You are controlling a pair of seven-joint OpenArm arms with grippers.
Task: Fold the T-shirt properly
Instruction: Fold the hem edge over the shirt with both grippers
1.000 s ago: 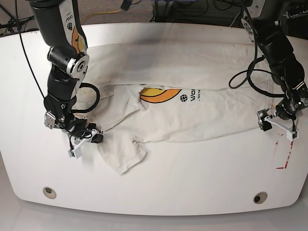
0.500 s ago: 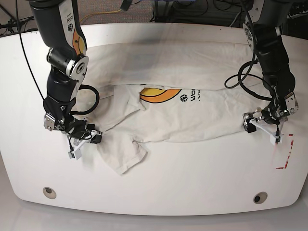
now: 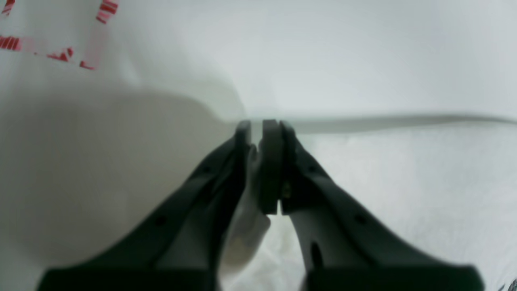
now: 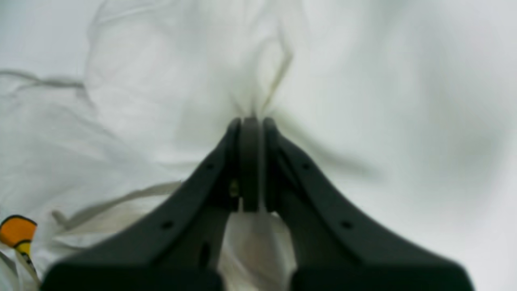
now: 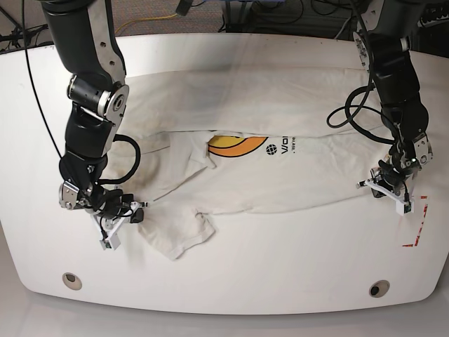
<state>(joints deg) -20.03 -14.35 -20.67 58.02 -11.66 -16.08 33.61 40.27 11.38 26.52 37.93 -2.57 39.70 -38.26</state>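
Two views from the wrists, then the base. Left wrist: dark left gripper (image 3: 260, 129) clamped on a hem fold of the cream short-sleeved cotton T-shirt (image 3: 404, 194), white tabletop (image 3: 323, 60) beyond, red striped tape marks (image 3: 60, 54) at upper left. Right wrist: right gripper (image 4: 250, 125) pinched shut on bunched cream cloth, orange-and-yellow graphic patch (image 4: 16, 232) at lower left. Base: shirt spread crumpled across table centre, held at both ends; black lettering beside a globe mark readable only as "Vo", smaller line beneath illegible.
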